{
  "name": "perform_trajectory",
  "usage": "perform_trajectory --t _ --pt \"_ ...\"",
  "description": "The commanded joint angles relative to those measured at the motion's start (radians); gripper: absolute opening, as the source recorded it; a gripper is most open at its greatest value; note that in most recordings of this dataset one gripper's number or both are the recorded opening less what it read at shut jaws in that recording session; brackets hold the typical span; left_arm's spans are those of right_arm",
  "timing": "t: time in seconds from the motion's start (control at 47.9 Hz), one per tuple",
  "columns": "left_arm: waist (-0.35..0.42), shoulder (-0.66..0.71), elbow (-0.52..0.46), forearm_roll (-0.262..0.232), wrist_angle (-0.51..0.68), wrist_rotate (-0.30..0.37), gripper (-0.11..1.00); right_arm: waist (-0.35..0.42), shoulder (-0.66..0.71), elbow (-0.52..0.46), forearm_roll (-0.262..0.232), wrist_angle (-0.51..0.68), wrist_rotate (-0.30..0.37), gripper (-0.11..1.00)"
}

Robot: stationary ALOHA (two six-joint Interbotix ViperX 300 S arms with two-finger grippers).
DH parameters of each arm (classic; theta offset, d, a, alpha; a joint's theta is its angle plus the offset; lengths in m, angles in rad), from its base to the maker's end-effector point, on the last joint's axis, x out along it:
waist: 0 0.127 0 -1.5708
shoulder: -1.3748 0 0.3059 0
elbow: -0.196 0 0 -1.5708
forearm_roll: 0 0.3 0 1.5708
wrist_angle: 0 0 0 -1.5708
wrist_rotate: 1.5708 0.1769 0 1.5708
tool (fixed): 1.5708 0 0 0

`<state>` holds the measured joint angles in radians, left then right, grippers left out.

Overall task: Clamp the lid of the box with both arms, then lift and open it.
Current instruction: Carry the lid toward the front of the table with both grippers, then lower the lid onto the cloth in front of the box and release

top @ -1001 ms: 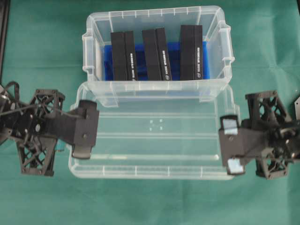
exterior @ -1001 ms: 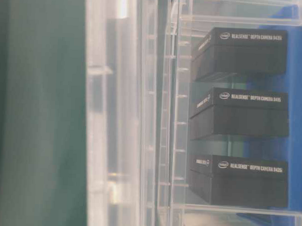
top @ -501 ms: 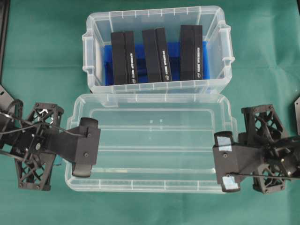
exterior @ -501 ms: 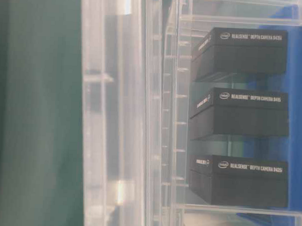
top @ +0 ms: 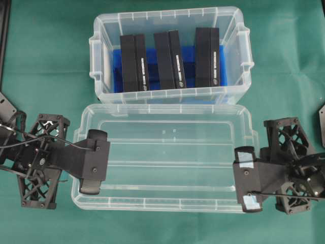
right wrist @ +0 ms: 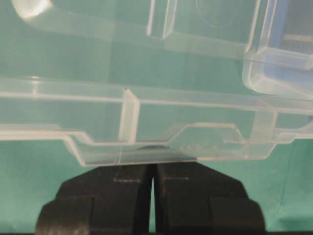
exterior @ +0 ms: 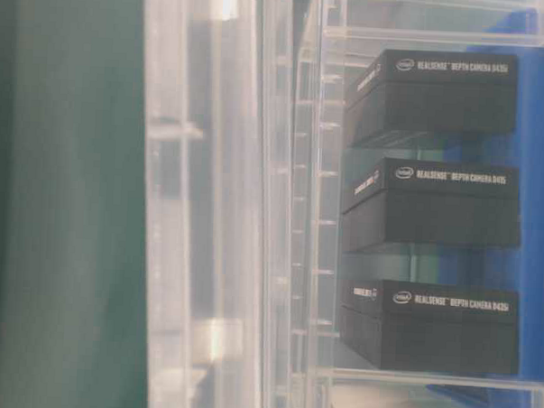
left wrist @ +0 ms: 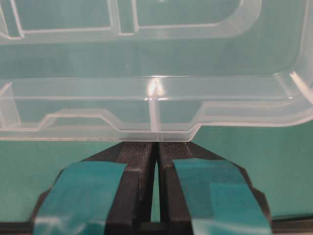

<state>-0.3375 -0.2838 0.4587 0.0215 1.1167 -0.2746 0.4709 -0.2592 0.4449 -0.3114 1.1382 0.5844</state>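
Both sets of jaws are shut on nothing at the ends of the lid, which is held between the left gripper and right gripper; it seems held just beside the open box.

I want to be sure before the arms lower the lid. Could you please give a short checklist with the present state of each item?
1. Left gripper shut against the lid short edge: ok.
2. Right gripper shut against the opposite edge: ok.
3. Lid clear of the box: not confirmed, no gap seen in the overhead view.
4. Lid level: cannot tell.
5. Green cloth under the lid free of objects: ok, nothing seen through the plastic.
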Motion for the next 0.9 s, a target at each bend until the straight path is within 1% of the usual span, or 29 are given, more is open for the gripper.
perform_trajectory --t 0.0,0.104,0.292,0.459,0.584,0.688,0.876 --pt "0.014 0.005 -0.094 0.028 -0.041 -0.012 0.01 -0.006 -0.005 -0.078 -0.035 -0.025 0.012 0.00" --pt "0.008 0.021 -0.100 0.028 -0.046 -0.012 0.01 0.002 0.002 -0.078 -0.035 -0.023 0.020 0.00" --pt "0.005 0.046 -0.091 0.028 -0.089 -0.015 0.01 0.002 0.021 -0.058 -0.035 -0.038 0.020 0.00" --pt "-0.002 0.066 -0.066 0.028 -0.118 -0.023 0.01 0.002 0.049 -0.021 -0.035 -0.103 0.021 0.00" --pt "-0.009 0.078 -0.032 0.028 -0.152 -0.048 0.01 0.002 0.066 0.021 -0.035 -0.164 0.035 0.00" --pt "-0.011 0.087 0.012 0.028 -0.210 -0.071 0.01 0.002 0.075 0.063 -0.035 -0.209 0.052 0.00" --pt "-0.011 0.114 0.089 0.028 -0.299 -0.091 0.01 -0.005 0.084 0.153 -0.035 -0.298 0.089 0.00"
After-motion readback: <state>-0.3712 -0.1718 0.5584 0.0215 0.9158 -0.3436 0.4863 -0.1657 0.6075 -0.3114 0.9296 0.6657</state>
